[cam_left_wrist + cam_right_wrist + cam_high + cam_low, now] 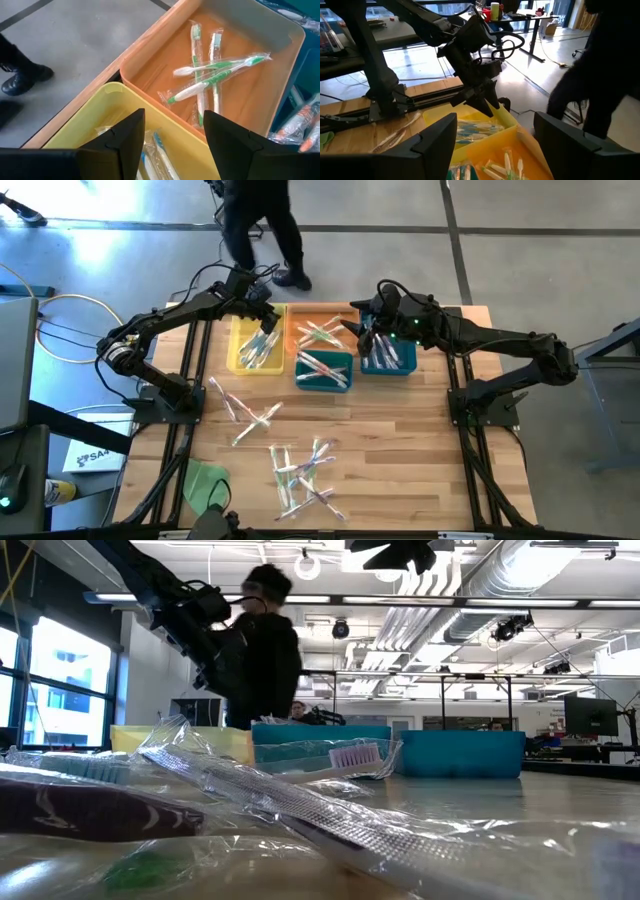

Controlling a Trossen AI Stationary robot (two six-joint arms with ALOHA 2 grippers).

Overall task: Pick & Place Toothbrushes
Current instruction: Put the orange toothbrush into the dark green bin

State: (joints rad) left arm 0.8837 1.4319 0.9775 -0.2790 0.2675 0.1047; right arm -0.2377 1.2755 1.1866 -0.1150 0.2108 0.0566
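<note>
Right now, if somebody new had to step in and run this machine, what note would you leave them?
Left gripper: open, empty, over the yellow bin.
Right gripper: open, empty, over the blue bin.
Done: toothbrushes lie in the yellow, orange, teal and blue bins.
Left: loose toothbrushes scattered on the table.
A person stands beyond the table's far edge.

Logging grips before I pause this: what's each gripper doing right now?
Left gripper: open, empty, over the yellow bin.
Right gripper: open, empty, above the blue bin.
</note>
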